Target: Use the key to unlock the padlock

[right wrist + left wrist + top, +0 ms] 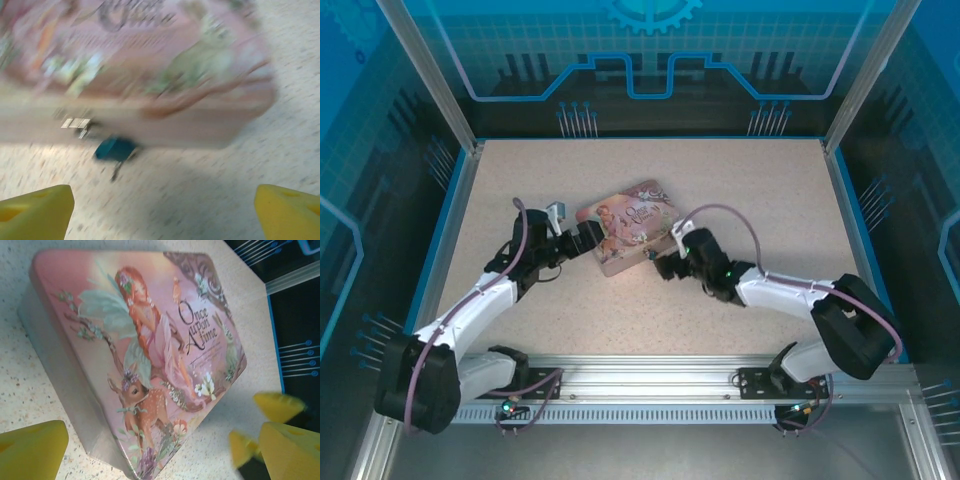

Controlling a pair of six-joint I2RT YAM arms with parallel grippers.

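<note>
Right gripper (160, 212) fingers wide apart, left gripper (155, 442) likewise; small teal padlock (115, 149), blurred, against pink tin (150, 75) wall.

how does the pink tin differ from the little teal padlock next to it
Size: the tin is far larger than the padlock. Look: the tin is pink with a painted fairy and deer, while the padlock is plain teal. Pose: the tin lies flat, lid up, while the padlock sits low at the tin's side wall.
</note>
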